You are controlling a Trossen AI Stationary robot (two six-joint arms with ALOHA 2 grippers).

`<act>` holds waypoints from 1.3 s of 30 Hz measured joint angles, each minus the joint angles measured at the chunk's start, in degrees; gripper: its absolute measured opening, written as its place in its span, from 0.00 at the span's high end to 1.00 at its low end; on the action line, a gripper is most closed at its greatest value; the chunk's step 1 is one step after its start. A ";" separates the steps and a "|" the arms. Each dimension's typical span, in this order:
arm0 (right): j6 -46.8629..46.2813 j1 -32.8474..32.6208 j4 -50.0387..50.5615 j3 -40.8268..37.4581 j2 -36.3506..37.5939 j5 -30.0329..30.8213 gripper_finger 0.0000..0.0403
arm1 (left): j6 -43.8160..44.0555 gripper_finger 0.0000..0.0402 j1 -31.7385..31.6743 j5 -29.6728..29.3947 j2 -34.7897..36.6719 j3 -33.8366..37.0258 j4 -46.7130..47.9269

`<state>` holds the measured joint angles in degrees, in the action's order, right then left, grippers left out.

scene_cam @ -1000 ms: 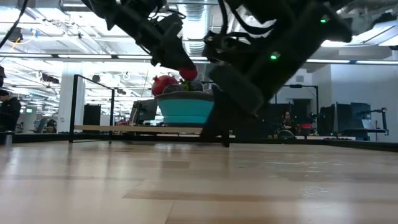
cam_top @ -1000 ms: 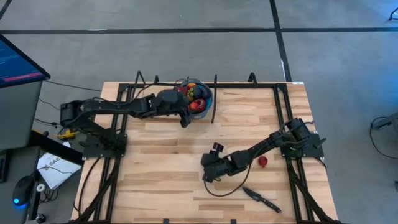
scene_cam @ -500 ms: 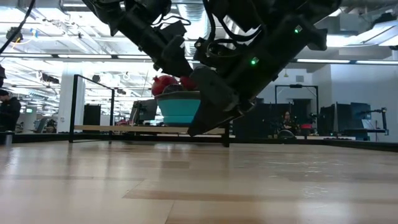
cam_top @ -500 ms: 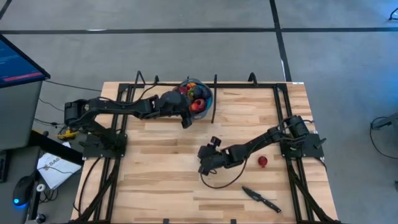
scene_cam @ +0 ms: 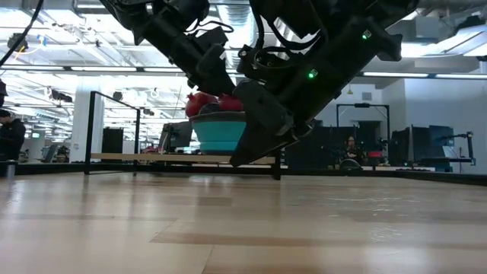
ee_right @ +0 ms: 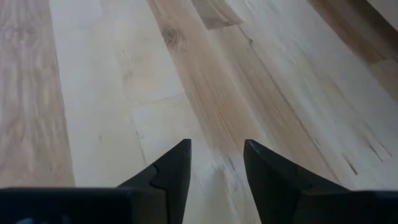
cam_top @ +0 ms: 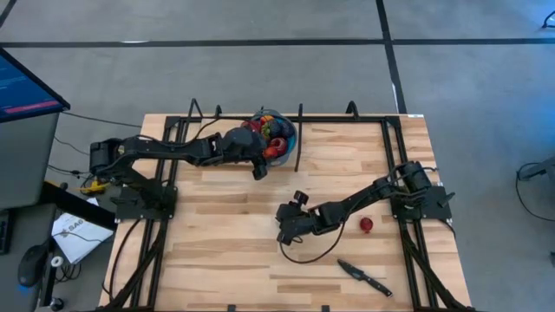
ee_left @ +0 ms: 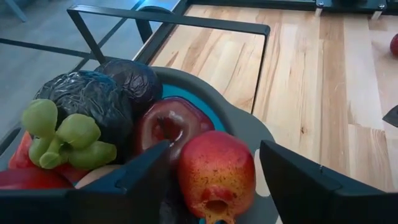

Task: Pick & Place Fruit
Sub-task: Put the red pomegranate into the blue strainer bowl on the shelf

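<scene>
High view: the left gripper (cam_top: pixel 263 162) hangs at the near rim of the blue bowl (cam_top: pixel 291 139), which is heaped with fruit (cam_top: pixel 271 132). A second ago it was in the same spot, so the change is in the fingers, not the arm. The right gripper (cam_top: pixel 284 232) is still near the table's middle; a lone red fruit (cam_top: pixel 367 224) lies well apart from the bowl, with the knife (cam_top: pixel 362 275) farther still.

Low view: both arms cross in front of the bowl (scene_cam: pixel 221 131); the red piece seen between the left fingers a second ago now sits on the pile.

Left wrist view: the fingers stand apart either side of a red pomegranate-like fruit (ee_left: pixel 216 172) resting in the bowl (ee_left: pixel 249 124), beside dark purple pieces and a green one. I judge this piece just released, one placement done.

Right wrist view: the right fingers (ee_right: pixel 174 165) are parted over bare wood, holding nothing
</scene>
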<state>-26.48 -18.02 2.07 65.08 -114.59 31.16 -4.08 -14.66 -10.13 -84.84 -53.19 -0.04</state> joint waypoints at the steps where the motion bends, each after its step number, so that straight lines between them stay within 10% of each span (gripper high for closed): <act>1: -0.04 0.00 -0.02 0.00 0.00 0.00 0.65 | 0.00 0.38 0.00 0.00 0.00 0.00 0.03; 23: -0.84 0.04 3.82 -0.05 3.84 0.23 0.66 | -0.02 0.34 0.53 0.23 9.55 0.04 0.23; 32: -11.16 -1.16 34.70 0.04 18.22 -1.57 0.72 | 0.44 0.34 7.32 3.02 16.37 3.73 0.95; 39: -20.50 -3.67 58.11 0.00 28.02 -18.82 0.72 | 2.18 0.34 13.15 3.02 18.20 10.91 -4.89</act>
<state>-46.98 -21.69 60.17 65.08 -86.56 12.33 -1.90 -1.51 -7.11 -66.64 -42.28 -4.93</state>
